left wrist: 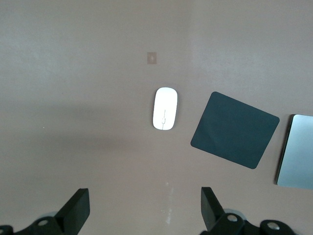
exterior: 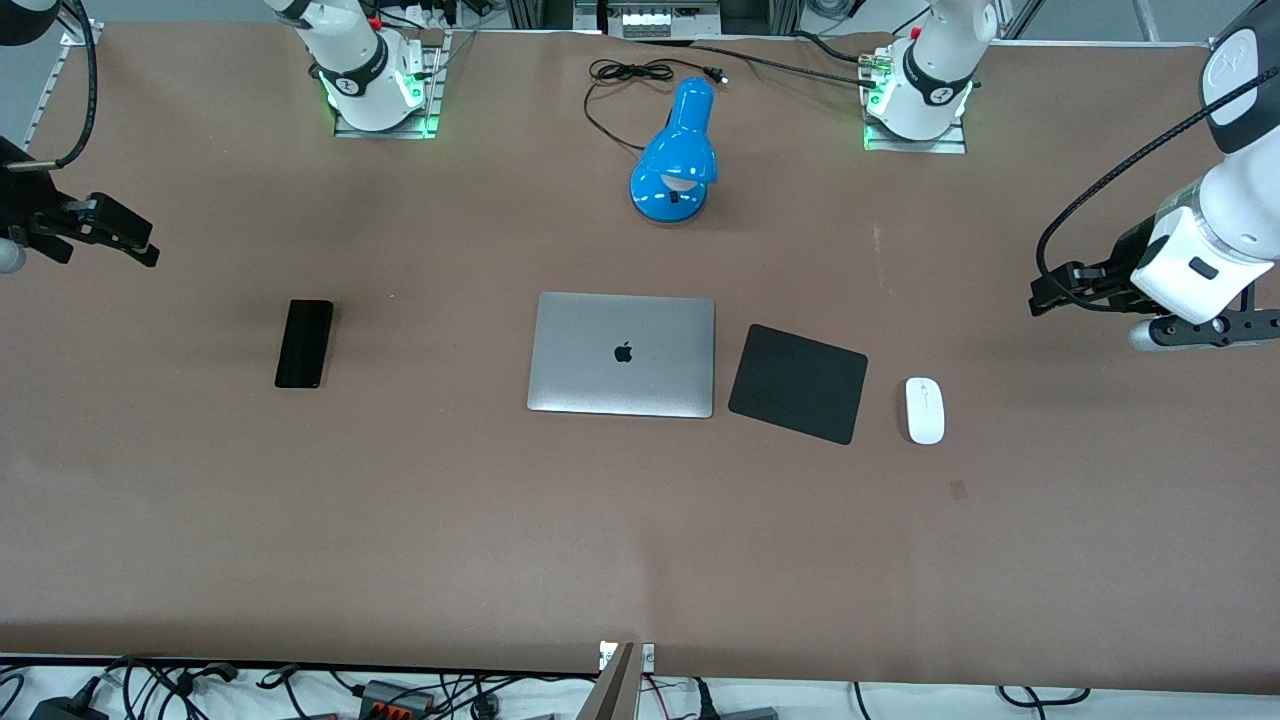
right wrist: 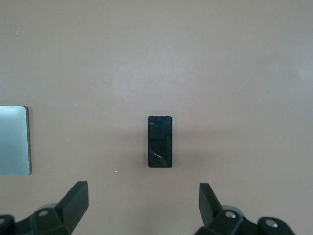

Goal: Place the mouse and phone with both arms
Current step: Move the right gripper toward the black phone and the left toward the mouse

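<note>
Mouse (exterior: 925,410): flat on the brown tabletop (exterior: 400,520) toward the left arm's end, long axis running toward the front camera, roughly midway between the base-side edge and the front edge. Just beside the black mouse pad (exterior: 798,383), apart from it by a narrow strip of bare surface; pad turned slightly askew. Closed silver laptop (exterior: 622,354) next along, near the tabletop's middle, close to the pad without touching.

Phone (exterior: 304,343): face up toward the right arm's end, well apart from the laptop, nothing touching it.

Blue desk lamp (exterior: 676,155) nearer the base-side edge than the laptop, its black cord (exterior: 625,75) looped toward that edge.

Left gripper (exterior: 1060,292): up in the air over the tabletop toward the left arm's end, well apart from the mouse, fingers (left wrist: 76,208) spread wide and holding nothing. Mouse (left wrist: 165,108) and pad (left wrist: 234,129) both in the left wrist view.

Right gripper (exterior: 115,233): up over the tabletop toward the right arm's end, fingers (right wrist: 73,199) wide apart, empty. Phone (right wrist: 160,141) centred in the right wrist view, laptop corner (right wrist: 14,140) at its margin.
</note>
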